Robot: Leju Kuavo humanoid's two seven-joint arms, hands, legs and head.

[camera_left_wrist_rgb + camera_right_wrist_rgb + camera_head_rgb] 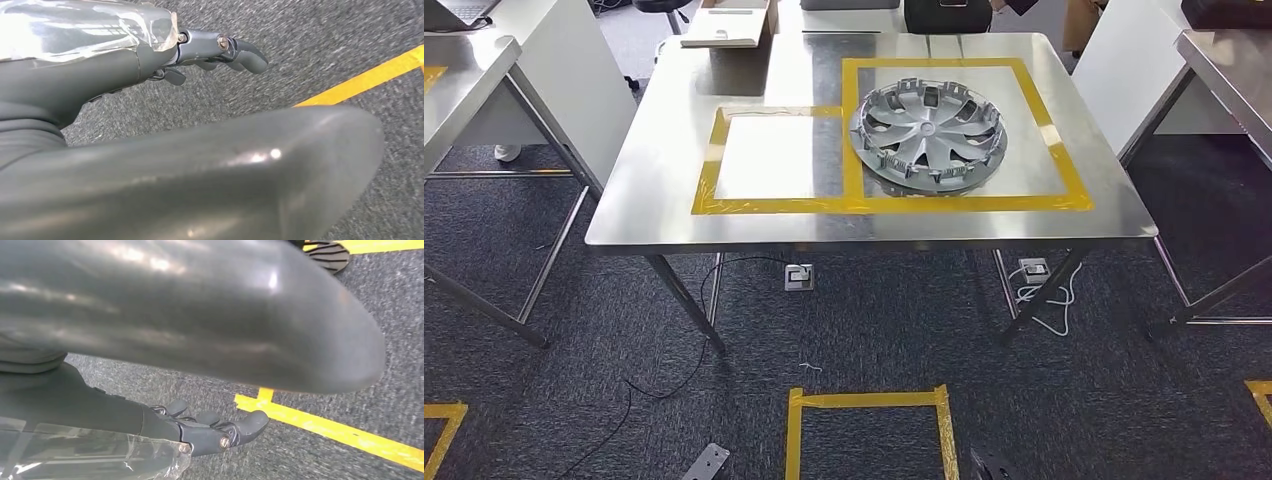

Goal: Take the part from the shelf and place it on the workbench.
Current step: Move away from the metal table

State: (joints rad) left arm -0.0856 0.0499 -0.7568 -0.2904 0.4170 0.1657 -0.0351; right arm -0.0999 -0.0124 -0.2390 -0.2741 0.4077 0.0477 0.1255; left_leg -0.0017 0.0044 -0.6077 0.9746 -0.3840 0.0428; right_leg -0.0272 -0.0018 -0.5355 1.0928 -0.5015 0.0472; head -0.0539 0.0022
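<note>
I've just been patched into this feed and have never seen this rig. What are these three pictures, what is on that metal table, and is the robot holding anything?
This is a two-legged humanoid robot with two arms, each ending in a many-fingered hand. The wide picture is its head camera, looking forward and down at a stainless steel workbench marked with yellow tape rectangles. A silver plastic wheel cover lies inside the larger rectangle; the smaller one beside it is bare. An open cardboard box sits at the far edge.

The other two pictures come from cameras at the wrists, and both arms hang down over grey carpet with yellow tape lines. The left hand and the right hand both hold nothing, with their fingers apart. The big dark rounded shapes there are parts of the robot's own body.
</note>
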